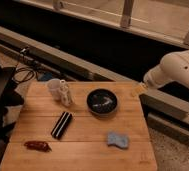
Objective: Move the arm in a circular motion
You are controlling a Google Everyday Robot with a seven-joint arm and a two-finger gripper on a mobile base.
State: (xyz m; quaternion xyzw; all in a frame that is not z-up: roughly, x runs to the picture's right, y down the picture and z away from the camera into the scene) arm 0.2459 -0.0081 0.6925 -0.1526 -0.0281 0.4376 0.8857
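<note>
The cream-white arm (180, 70) comes in from the right edge. Its thick rounded segments reach down-left to just beyond the far right corner of the wooden table (83, 150). The arm hangs above the floor gap beside the table and touches none of the objects on it. The gripper shows, pale and blurred, at the arm's end near the table corner, and it is open.
On the table are a white cup (54, 88) with a clear bottle (65, 94) beside it, a black bowl (102, 102), a black flat box (61, 124), a red packet (37, 145) and a blue sponge (118, 139). Cables and dark equipment (3, 90) lie at left, and a rail (63, 57) runs behind.
</note>
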